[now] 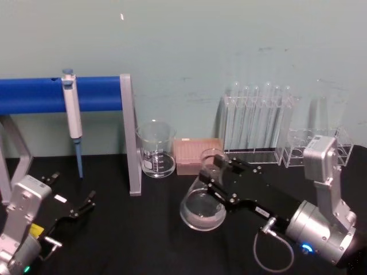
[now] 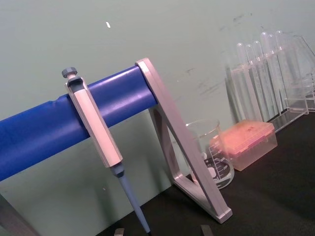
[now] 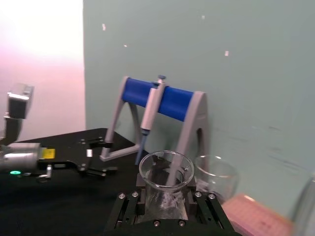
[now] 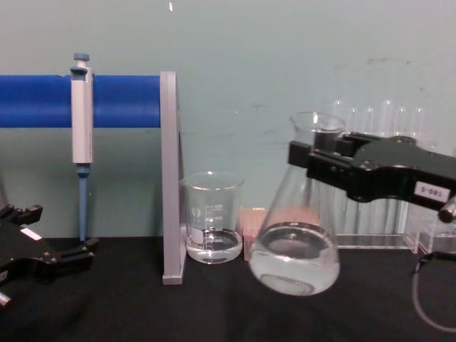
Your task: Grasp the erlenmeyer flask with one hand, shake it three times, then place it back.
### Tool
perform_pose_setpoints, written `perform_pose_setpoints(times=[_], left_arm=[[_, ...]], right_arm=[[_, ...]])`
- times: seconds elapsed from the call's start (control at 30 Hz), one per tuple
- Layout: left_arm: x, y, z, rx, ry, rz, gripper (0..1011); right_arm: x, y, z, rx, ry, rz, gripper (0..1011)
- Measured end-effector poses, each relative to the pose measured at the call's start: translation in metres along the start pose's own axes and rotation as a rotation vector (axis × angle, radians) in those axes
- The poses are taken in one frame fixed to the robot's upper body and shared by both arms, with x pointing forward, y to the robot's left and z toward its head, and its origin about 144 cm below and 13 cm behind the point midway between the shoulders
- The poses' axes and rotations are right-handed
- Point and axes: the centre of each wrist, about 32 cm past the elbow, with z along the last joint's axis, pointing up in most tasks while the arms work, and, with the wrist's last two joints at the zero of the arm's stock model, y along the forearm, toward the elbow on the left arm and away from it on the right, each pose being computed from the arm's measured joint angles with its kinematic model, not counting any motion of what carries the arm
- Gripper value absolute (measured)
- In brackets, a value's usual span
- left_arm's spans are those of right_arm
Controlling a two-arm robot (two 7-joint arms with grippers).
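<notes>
As right hand (image 1: 213, 171) clamps erlenmeyer flask (image 1: 202, 212) neck | flask tilted, seemingly off table (image 1: 143, 240) | left hand (image 1: 73, 188) parked, spread

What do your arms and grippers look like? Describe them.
The right gripper is black, two-fingered, with a white label, silver-grey cylindrical wrist, blue light and looped grey cable. The left gripper is black with a white sticker, yellow label and silver-grey wrist.

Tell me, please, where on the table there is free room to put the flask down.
Bare black table lies in front of the beaker and stand leg, between the open left hand and the flask held tilted by the right hand. The back row is crowded: beaker, pink box, test tube racks.
</notes>
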Motion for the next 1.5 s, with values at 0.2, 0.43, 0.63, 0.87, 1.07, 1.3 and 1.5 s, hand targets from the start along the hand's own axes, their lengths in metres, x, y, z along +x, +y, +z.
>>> perform_pose_setpoints(times=[0.2, 0.43, 0.63, 0.87, 1.07, 1.3, 1.5], left_arm=[[0.000, 0.000, 0.000, 0.000, 0.000, 0.000, 1001], [0.000, 0.000, 0.000, 0.000, 0.000, 0.000, 1001], [0.000, 0.000, 0.000, 0.000, 0.000, 0.000, 1001], [0.000, 0.000, 0.000, 0.000, 0.000, 0.000, 1001], [0.000, 0.000, 0.000, 0.000, 0.000, 0.000, 1001], [0.000, 0.000, 0.000, 0.000, 0.000, 0.000, 1001], [0.000, 0.000, 0.000, 0.000, 0.000, 0.000, 1001]], right_arm=[[-0.008, 0.010, -0.001, 0.008, 0.016, 0.053, 449], [-0.016, 0.023, 0.000, 0.015, 0.029, 0.140, 449], [-0.026, 0.036, 0.000, 0.020, 0.040, 0.236, 449], [-0.036, 0.052, 0.000, 0.023, 0.050, 0.328, 449], [-0.038, 0.055, -0.001, 0.024, 0.051, 0.339, 449], [-0.036, 0.054, -0.001, 0.029, 0.049, 0.307, 449], [-0.029, 0.047, -0.002, 0.030, 0.042, 0.241, 449]])
